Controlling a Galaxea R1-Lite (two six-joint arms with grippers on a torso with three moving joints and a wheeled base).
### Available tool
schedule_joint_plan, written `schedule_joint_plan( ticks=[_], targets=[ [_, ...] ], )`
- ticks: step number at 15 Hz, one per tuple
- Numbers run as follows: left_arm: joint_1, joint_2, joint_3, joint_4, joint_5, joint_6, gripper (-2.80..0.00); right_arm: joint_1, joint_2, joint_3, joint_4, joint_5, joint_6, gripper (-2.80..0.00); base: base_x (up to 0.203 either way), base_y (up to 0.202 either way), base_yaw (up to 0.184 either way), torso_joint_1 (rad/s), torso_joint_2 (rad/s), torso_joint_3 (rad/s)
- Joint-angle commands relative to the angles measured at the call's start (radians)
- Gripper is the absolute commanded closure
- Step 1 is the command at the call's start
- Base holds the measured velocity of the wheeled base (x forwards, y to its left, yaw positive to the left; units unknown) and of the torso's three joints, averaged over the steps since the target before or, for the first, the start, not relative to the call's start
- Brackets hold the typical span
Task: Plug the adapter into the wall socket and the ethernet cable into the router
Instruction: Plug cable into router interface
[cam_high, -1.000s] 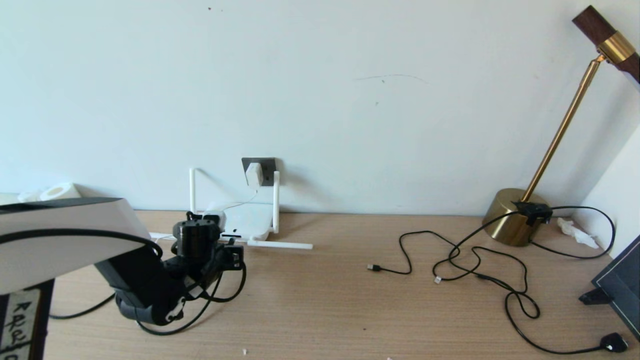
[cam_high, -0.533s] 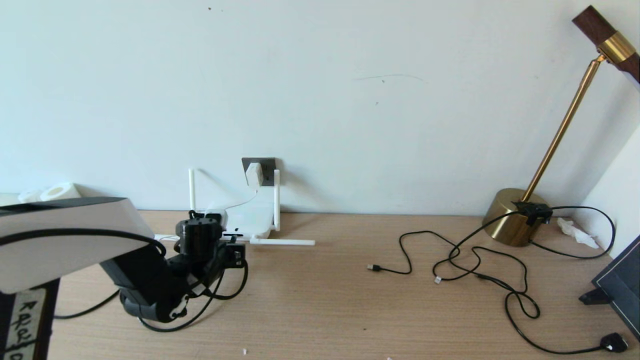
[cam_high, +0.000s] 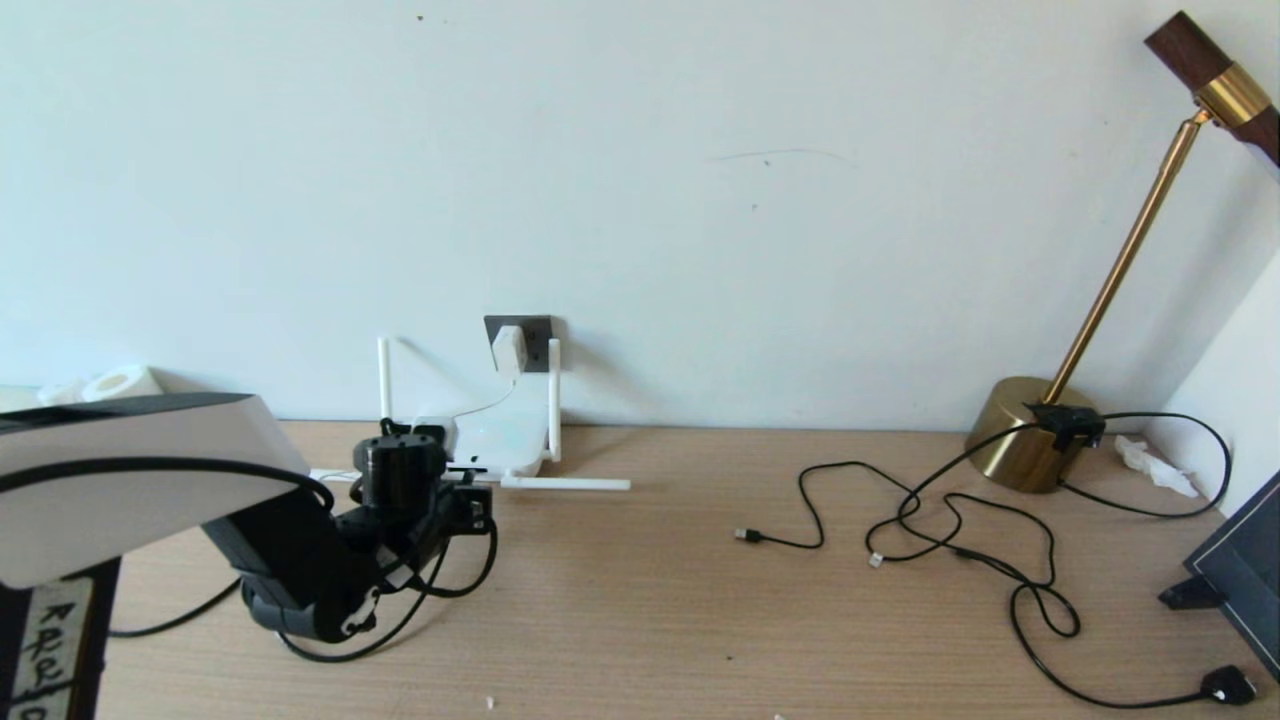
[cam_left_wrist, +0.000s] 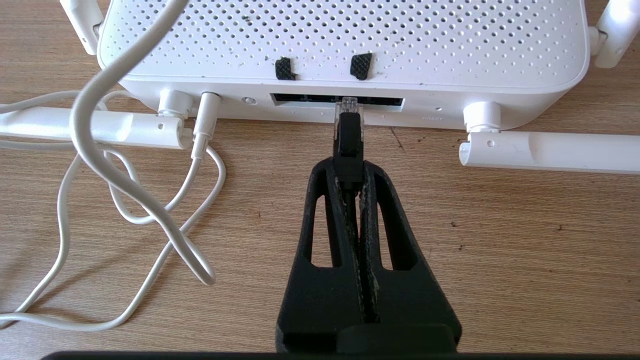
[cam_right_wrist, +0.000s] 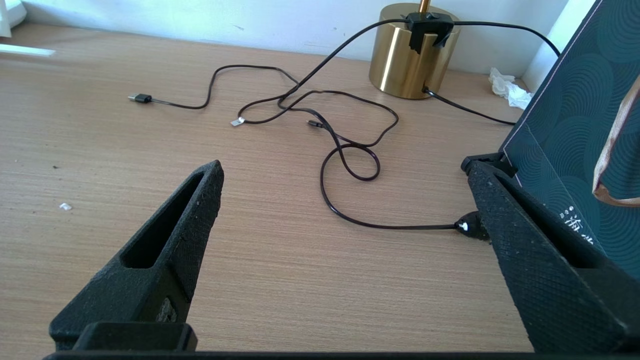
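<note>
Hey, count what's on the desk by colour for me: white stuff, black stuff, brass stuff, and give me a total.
White: 4, the router, its cable, a tissue and a roll.
Black: 3, the ethernet cable, a thin USB cord, a flat plug.
Brass: 1, the lamp.
Total: 8

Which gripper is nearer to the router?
Left. The left gripper is right at the router port edge, shut on the ethernet cable. The right gripper hangs open, far off.
</note>
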Motion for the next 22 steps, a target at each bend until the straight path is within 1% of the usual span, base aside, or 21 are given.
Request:
schedule_joint_plan(
  ticks=[1, 22],
  targets=[
    [0.0, 0.0, -0.009, -0.007, 0.001, 0.0, 0.0, 0.0, 0.002, 0.0, 0.0, 0.0, -0.001, -2.8, 0.0, 0.0, 0.0, 0.0, 0.0, 0.0],
    [-0.01, -0.002, 0.043, -0.01, 0.004, 0.0, 0.0, 0.0, 0.002, 0.0, 0.0, 0.0, -0.001, -2.8, 0.0, 0.0, 0.0, 0.0, 0.0, 0.0]
  ],
)
